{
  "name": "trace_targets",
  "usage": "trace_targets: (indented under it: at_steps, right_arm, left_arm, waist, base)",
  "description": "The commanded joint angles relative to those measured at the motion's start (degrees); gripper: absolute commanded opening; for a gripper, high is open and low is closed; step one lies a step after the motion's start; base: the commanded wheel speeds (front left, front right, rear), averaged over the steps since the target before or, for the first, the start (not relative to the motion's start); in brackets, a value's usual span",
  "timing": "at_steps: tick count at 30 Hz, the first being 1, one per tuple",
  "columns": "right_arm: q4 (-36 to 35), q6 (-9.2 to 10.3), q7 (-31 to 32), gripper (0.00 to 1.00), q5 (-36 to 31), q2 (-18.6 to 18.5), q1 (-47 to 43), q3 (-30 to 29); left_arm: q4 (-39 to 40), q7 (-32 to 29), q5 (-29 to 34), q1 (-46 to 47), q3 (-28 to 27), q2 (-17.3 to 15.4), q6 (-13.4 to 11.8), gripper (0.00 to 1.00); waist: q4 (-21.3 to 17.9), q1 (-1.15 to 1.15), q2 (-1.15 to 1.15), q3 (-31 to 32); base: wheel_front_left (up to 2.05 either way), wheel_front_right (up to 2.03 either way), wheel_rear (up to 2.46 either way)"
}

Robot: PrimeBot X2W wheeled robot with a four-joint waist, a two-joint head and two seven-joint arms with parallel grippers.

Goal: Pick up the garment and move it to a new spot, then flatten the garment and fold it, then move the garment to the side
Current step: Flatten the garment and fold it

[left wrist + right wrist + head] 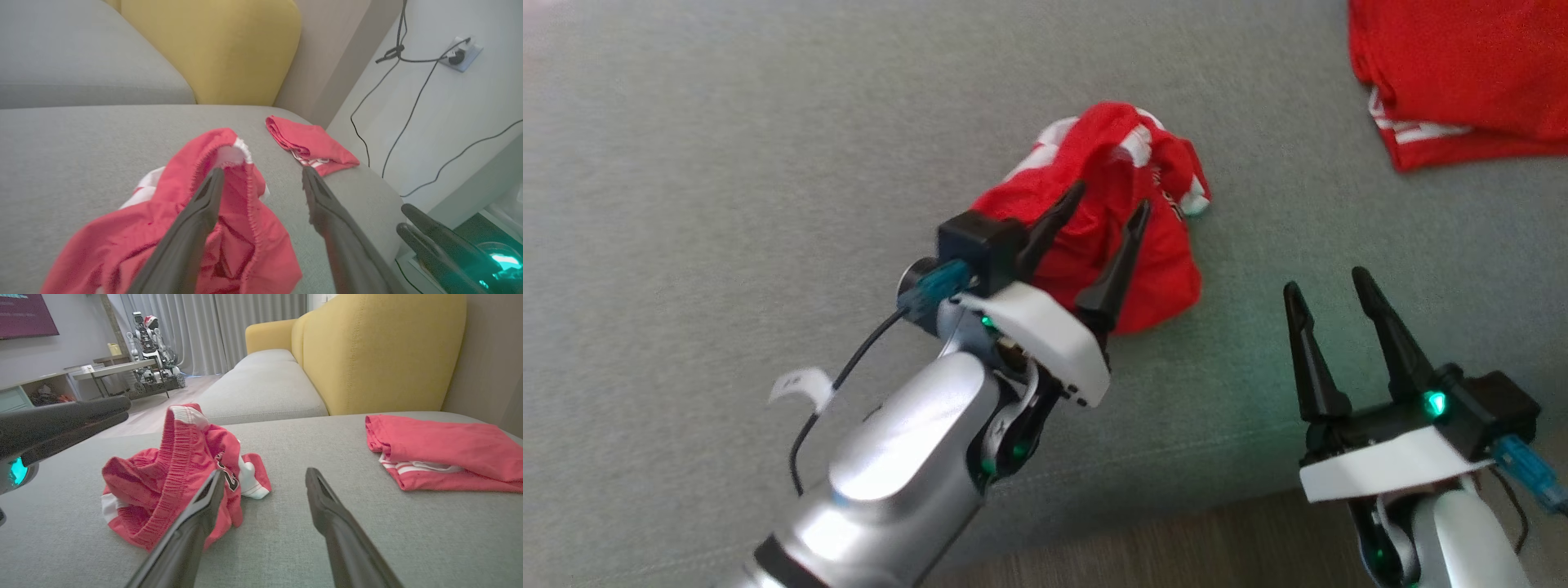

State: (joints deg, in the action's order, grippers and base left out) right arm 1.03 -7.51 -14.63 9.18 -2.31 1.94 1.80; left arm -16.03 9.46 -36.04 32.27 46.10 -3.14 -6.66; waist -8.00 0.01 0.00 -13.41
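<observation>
Starting step 1, the pickup: the crumpled red garment [1082,245] lies on the grey seat [727,163], left of the folded pile [1445,73]; the left gripper [1113,196] hovers over it, fingers spread, the right gripper [1325,279] spread too. Next probably calls for lowering and pinching cloth

Soft even light, perhaps through the pale grey curtains [229,326], throws faint shadow beside the crumpled red cloth garment [1160,269]; head view slightly blurred.

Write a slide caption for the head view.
Open left gripper at crumpled red-and-white garment on grey sofa; open right gripper alongside.
</observation>
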Motion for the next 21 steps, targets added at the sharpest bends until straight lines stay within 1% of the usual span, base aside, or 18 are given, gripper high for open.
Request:
trace_targets:
  at_steps: [1,6,10,14,17,18,19,20,21]
  right_arm:
    - [-2.3,0.02,-0.4,1.0,0.4,-0.6,2.3,1.0]
    - [-2.5,0.02,-0.4,1.0,0.5,-0.6,3.2,0.7]
    - [-2.6,0.02,-0.4,1.0,0.6,-0.6,3.5,0.7]
    - [-2.5,0.02,-0.4,1.0,0.8,-0.6,3.9,1.1]
    - [-2.4,0.02,-0.4,1.0,0.9,-0.6,4.1,1.1]
    - [-2.4,0.02,-0.4,1.0,0.9,-0.6,4.1,1.1]
    - [-2.3,0.02,-0.4,1.0,0.9,-0.6,4.2,1.1]
    - [-2.2,0.02,-0.4,1.0,1.0,-0.6,4.2,1.1]
    - [-2.1,0.02,-0.4,1.0,1.0,-0.6,4.3,1.2]
  left_arm:
    - [0.3,-0.7,-2.0,3.9,0.1,0.3,-0.9,1.0]
    - [-3.2,-0.2,-5.0,8.6,2.8,0.3,-2.8,1.0]
    - [-4.9,0.6,-8.3,11.3,3.8,0.3,-3.3,1.0]
    - [-7.2,1.6,-9.4,14.0,4.7,0.3,-4.2,1.0]
    - [-8.6,2.0,-10.0,15.7,5.4,0.3,-4.4,1.0]
    - [-9.0,2.1,-10.3,16.3,5.7,0.3,-4.4,0.79]
    - [-9.4,2.1,-10.5,16.7,5.9,0.3,-4.3,0.44]
    - [-9.8,2.2,-10.8,17.1,6.1,0.3,-4.3,0.17]
    - [-10.2,2.3,-11.1,17.5,6.3,0.3,-4.3,0.0]
  waist:
    - [-2.3,-0.01,0.0,-2.5]
    - [-3.2,-0.01,0.0,-4.1]
    - [-3.6,-0.01,0.0,-4.8]
    - [-4.0,-0.01,0.0,-5.5]
    - [-4.3,-0.01,0.0,-5.9]
    - [-4.3,-0.01,0.0,-5.9]
    - [-4.4,-0.01,0.0,-6.0]
    - [-4.5,-0.01,0.0,-5.9]
    - [-4.7,-0.01,0.0,-5.9]
  base:
    - [0.0,0.0,0.0]
    - [0.0,0.0,0.0]
    - [0.0,0.0,0.0]
    - [0.0,0.0,0.0]
    - [0.0,0.0,0.0]
    - [0.0,0.0,0.0]
    - [0.0,0.0,0.0]
    - [0.0,0.0,0.0]
    - [0.0,0.0,0.0]
